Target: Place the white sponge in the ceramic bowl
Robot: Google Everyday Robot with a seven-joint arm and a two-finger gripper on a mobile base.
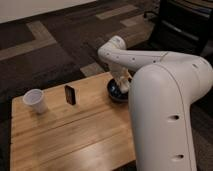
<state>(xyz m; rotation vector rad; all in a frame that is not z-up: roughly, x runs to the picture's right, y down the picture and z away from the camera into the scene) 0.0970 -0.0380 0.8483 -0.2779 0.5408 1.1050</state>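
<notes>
Over the ceramic bowl (118, 92), at three o'clock on the bench (75, 135), hangs the hand (121, 83); its grip I cannot tell. No white sponge shows, so release low, centred over the bowl.

Wooden table (70, 135) fills lower left of frame, on dark patterned carpet (45, 55). On it: white cup (35, 100) at left edge, small dark upright block (70, 94) just right of cup, ceramic bowl (115, 93) at table's upper right, partly behind arm. Gripper (121, 83) sits over the bowl, center frame.
</notes>
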